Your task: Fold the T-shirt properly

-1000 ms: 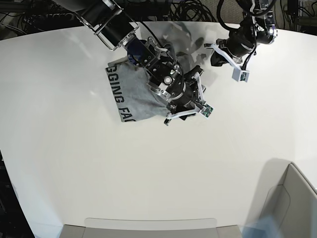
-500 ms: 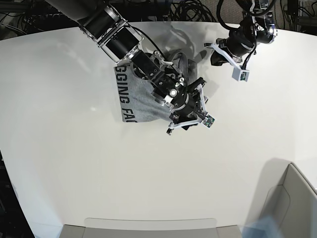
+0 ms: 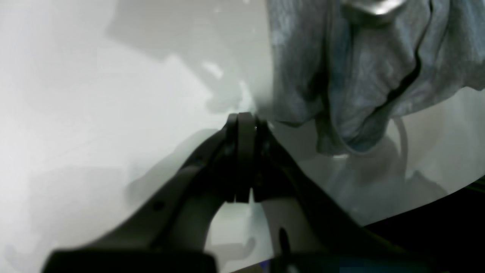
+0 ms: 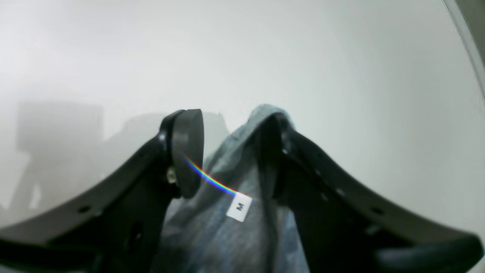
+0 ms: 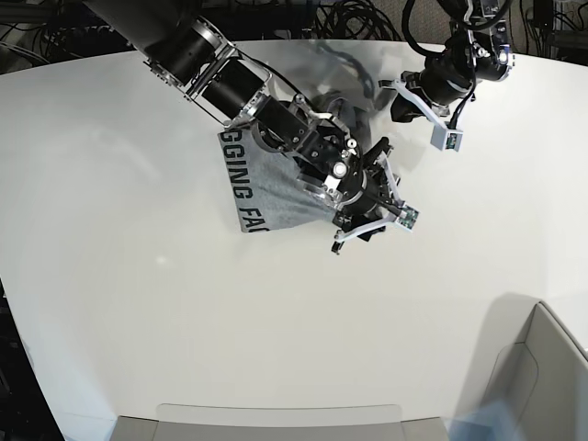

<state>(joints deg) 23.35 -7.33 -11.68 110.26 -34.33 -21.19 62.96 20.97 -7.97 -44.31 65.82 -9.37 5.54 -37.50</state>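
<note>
- Shifted toward the near right since a second ago: my right hand [image 5: 372,216] and the T-shirt [image 5: 276,184] have slid across the bench [image 5: 138,303] together, the hand now sitting lower and further right in the base view than it was.
- Lettering on the shirt has travelled too; the black block letters [image 5: 241,179] along its left edge now sit further right than a second back.
- From the right wrist camera I see my right hand [image 4: 227,151] about half open, grey cloth [image 4: 235,182] bunched up between the two fingers, draped against the right-side finger [image 4: 273,159] and just beside the left-side pad [image 4: 185,151].
- A small white size tag [image 4: 239,206] marked M shows on the cloth between the fingers.
- I can't tell whether the fingers actually pinch the fabric or merely straddle it.
- Left hand [image 5: 404,101] has not budged; it hangs at the far right of the bench, same place as a second ago.
- On the left wrist view the left hand [image 3: 242,125] is pressed fully together, fingertips [image 3: 244,151] meeting, nothing between them.
- Just past those tips, a rumpled fold of the shirt [image 3: 363,76] lies on the bench [image 3: 94,94], near but apart from the hand.
- Shirt overall lies in the upper middle of the bench, partly under my right arm [image 5: 211,69], lettered side up.
</note>
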